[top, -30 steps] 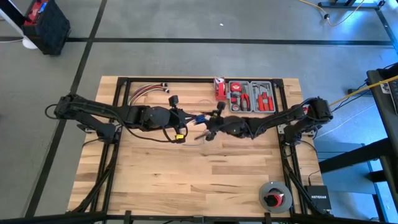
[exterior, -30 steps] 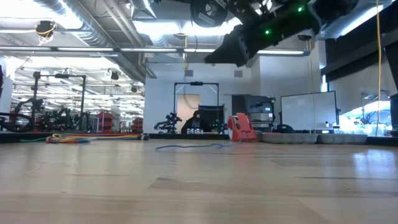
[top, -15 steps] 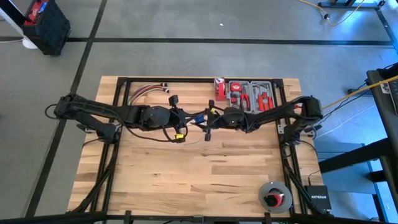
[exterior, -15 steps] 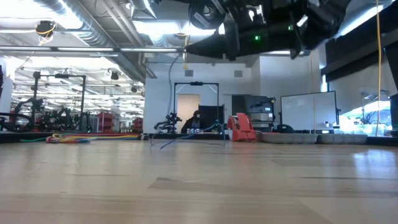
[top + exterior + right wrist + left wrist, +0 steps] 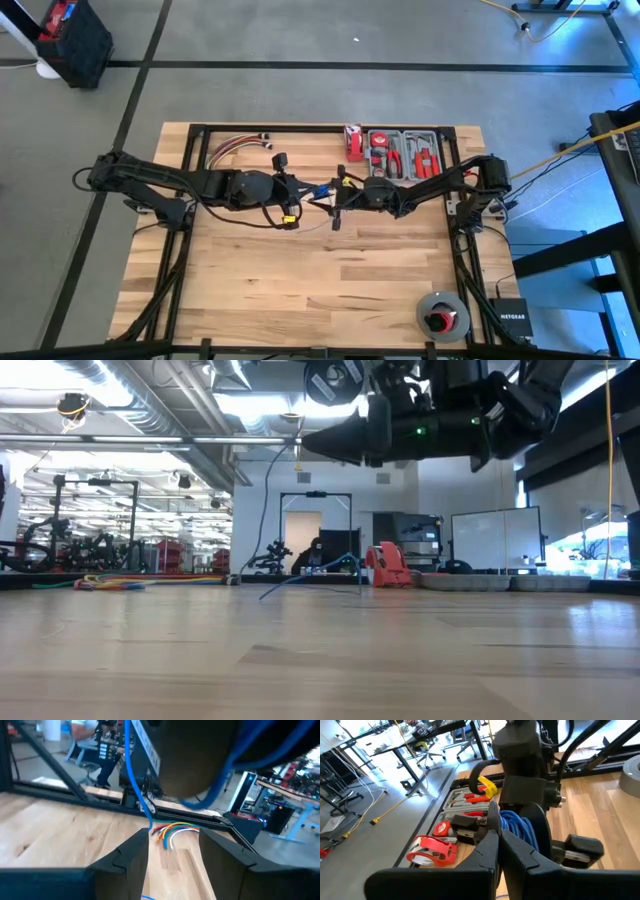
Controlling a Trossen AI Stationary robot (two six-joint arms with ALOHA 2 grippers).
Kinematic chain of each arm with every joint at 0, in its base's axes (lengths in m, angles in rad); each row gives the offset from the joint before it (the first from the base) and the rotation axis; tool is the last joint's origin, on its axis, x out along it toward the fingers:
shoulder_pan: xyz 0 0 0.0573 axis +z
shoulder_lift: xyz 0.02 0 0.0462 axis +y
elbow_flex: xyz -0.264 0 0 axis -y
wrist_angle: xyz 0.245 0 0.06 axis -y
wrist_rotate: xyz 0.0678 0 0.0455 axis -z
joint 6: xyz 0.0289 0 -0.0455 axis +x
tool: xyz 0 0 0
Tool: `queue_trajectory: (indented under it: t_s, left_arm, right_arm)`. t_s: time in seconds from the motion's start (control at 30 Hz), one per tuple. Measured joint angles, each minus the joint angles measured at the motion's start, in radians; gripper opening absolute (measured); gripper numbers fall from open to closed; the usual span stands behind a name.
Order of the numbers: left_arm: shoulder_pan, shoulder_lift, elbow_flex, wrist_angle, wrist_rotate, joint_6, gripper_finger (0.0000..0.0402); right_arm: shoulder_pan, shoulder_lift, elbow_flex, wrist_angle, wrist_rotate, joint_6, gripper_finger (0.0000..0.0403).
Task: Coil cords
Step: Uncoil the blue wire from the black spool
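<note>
Table (image 5: 300, 290) of pale wood planks is spanned by two dark arms, stretched inward from either side and met above its far middle. Left gripper (image 5: 303, 190) is held with fingers (image 5: 492, 840) pressed together, whether on the cord cannot be told. Right gripper (image 5: 335, 197) is held opposite, fingers (image 5: 130, 852) spread apart. One thin blue cord (image 5: 520, 827) is seen looped at the left gripper, a strand (image 5: 300, 580) trailing down to the table. One tool tray (image 5: 405, 155) and one bundle of coloured wires (image 5: 235, 146) are set along the far edge.
</note>
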Motion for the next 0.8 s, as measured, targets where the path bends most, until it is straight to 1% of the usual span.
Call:
queue_trajectory:
  t_s: [0.07,0.13,0.17,0.23,0.3,0.37,0.4,0.5,0.63,0.8]
  left_arm:
    - [0.000,0.000,0.000,0.017,-0.001,0.001,0.0007]
    - [0.000,0.000,0.000,0.017,-0.004,0.004,0.0007]
    - [0.000,0.000,0.000,0.021,-0.006,0.005,0.0007]
    - [0.000,0.000,0.000,0.037,-0.011,0.008,0.0007]
    - [0.000,0.000,0.000,0.069,-0.012,0.018,0.0007]
    - [0.000,0.000,0.000,0.081,-0.012,0.021,0.0008]
    - [0.000,0.000,0.000,0.087,-0.012,0.021,0.0008]
    - [0.000,0.000,0.000,0.097,-0.012,0.021,0.0008]
    - [0.000,0.005,0.000,0.093,-0.013,0.021,0.0008]
    - [0.000,0.006,0.000,0.087,-0.014,0.021,0.0008]
  right_arm:
    - [0.016,0.006,0.000,0.018,0.048,0.030,0.0179]
    - [0.045,0.026,-0.001,0.047,0.146,0.060,0.0179]
    - [0.062,0.045,-0.006,0.073,0.174,0.061,0.0179]
    - [0.097,0.096,-0.009,0.146,0.231,0.056,0.0179]
    - [0.122,0.156,-0.002,0.271,0.263,0.048,0.0179]
    - [0.133,0.206,0.019,0.368,0.288,0.036,0.0179]
    - [0.132,0.222,0.031,0.385,0.300,0.033,0.0179]
    - [0.129,0.249,0.066,0.374,0.299,0.010,0.0179]
    - [0.130,0.248,0.104,0.372,0.299,-0.049,0.0179]
    - [0.130,0.248,0.112,0.362,0.333,-0.077,0.0177]
